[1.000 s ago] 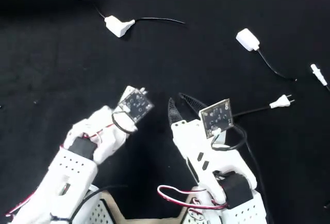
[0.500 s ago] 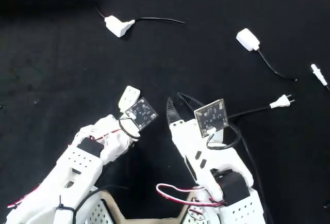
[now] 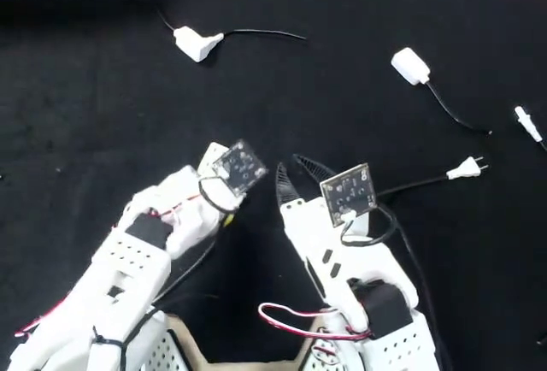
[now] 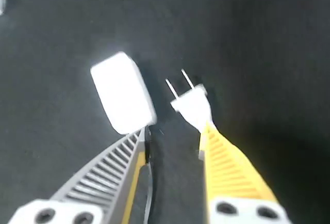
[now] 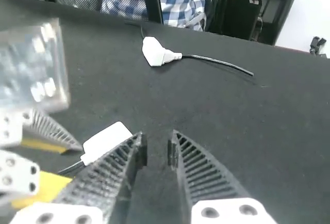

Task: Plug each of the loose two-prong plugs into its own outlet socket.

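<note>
Two-prong plug [image 4: 192,102]: lies just beside the white socket block [image 4: 124,92], unplugged, at the yellow fingertip [image 4: 211,136]. Left gripper [image 4: 172,130]: is partly open and still opening, one finger by that block, gripping nothing. Right gripper [image 5: 155,142]: sits near the same block, open only a narrow slit, empty. Second socket [image 3: 195,43], third socket [image 3: 410,65], corded plug [image 3: 466,167]: rest well apart from that block.
</note>
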Motion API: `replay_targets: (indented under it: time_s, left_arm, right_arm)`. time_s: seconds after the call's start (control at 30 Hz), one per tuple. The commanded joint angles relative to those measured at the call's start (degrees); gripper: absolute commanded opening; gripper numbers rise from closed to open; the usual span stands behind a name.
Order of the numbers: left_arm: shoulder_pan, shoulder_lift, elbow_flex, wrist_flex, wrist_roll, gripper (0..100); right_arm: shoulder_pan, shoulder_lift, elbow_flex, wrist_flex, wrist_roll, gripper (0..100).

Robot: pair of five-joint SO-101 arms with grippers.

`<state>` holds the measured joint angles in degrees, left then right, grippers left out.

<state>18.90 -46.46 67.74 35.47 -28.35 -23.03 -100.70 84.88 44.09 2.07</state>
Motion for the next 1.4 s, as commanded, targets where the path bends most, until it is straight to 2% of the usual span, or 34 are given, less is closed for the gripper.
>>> replay_targets:
  time_s: [0.0, 0.13, 0.33, 0.47, 0.6, 0.7, 0.77, 1.07, 1.17, 1.37]
  left_arm:
    - [2.24, 3.43, -5.32, 0.26, -0.26, 18]
    - [3.91, 15.03, -8.75, -1.32, 3.69, 18]
    - [4.09, 34.46, -18.15, -4.75, 5.01, 18]
    - [3.82, 41.05, -23.34, -6.07, 7.12, 18]
    - [3.74, 42.11, -24.31, -5.98, 8.09, 15]
    - [3.74, 42.11, -24.75, -4.13, 7.91, 2]
    - [3.74, 42.02, -24.75, -3.08, 7.91, 5]
    - [4.35, 41.85, -24.66, -2.64, 8.0, 3]
    - [4.44, 40.18, -24.75, -2.55, 7.91, 3]
    - [4.35, 30.95, -27.56, 8.0, 7.74, 3]
  right_arm:
    - [0.62, -0.31, 0.13, -2.02, 0.7, 8.9]
    - [0.97, -0.31, 0.4, -2.64, 0.7, 8.9]
    - [2.73, -0.31, 0.57, -2.99, 0.53, 8.9]
    - [3.78, -0.31, 0.57, -3.16, 0.35, 8.9]
    - [4.57, -0.31, 0.66, -4.04, 0.18, 8.9]
    - [4.57, -0.31, 0.66, -4.04, 0.18, 8.9]
    - [4.57, -0.31, 0.66, -4.04, 0.18, 8.9]
    - [4.84, -0.31, 0.66, -4.13, 0.18, 8.9]
    - [7.03, -0.31, 0.75, -4.31, 0.0, 8.8]
    - [9.67, -0.31, 2.07, -6.68, -3.43, 8.8]
